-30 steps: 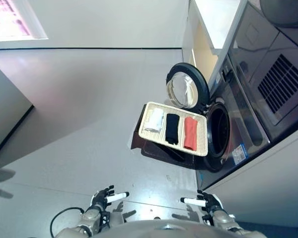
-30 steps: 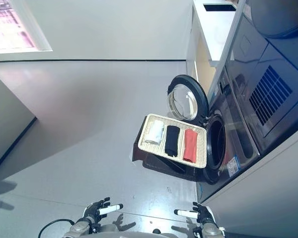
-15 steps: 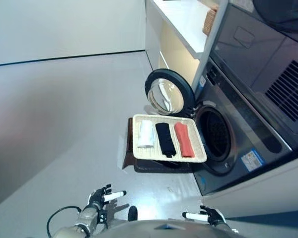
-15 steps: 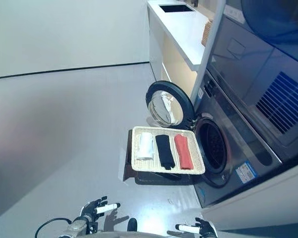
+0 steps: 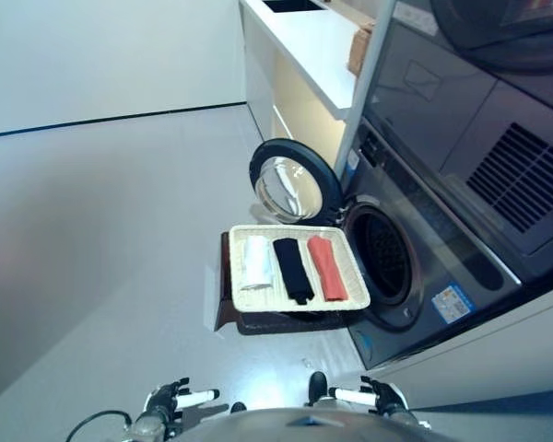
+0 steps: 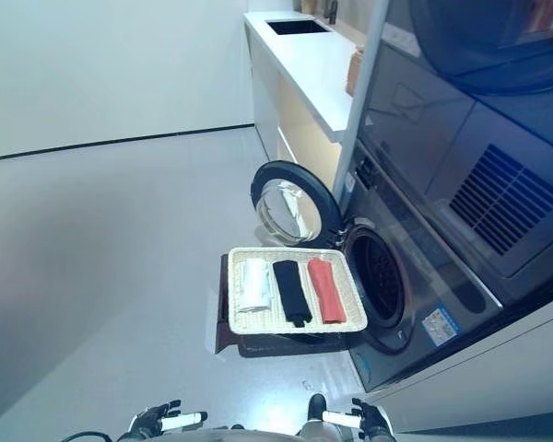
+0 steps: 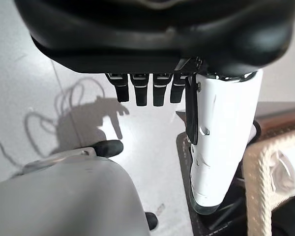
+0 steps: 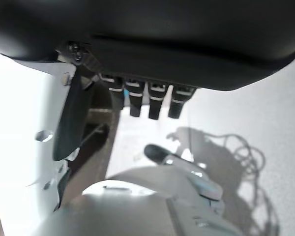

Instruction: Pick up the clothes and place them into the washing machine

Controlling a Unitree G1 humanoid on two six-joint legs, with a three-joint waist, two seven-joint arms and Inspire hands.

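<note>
A shallow wicker basket (image 5: pixel 240 299) rests on a low dark brown box (image 5: pixel 223 304) in front of the washing machine (image 5: pixel 424 276). In it lie a white cloth (image 5: pixel 256 262), a black cloth (image 5: pixel 293 269) and a red cloth (image 5: pixel 326 268), side by side. The machine's round door (image 5: pixel 288 181) stands open and the dark drum (image 5: pixel 382 258) shows beside the basket. My left hand (image 5: pixel 170 401) and right hand (image 5: pixel 373 396) hang low, well short of the basket, both open and empty. The left wrist view shows my left hand (image 7: pixel 157 34) and the basket's rim (image 7: pixel 258 182).
A white counter (image 5: pixel 304 46) runs behind the machine. A second dark appliance (image 5: pixel 498 138) sits stacked above the washing machine. Grey floor (image 5: pixel 101 230) spreads wide to the left, up to a pale wall (image 5: pixel 92 55).
The whole picture has shifted, so the camera has moved; the basket and machine now show more to the left. My hands show lower in the views. The clothes lie as before.
</note>
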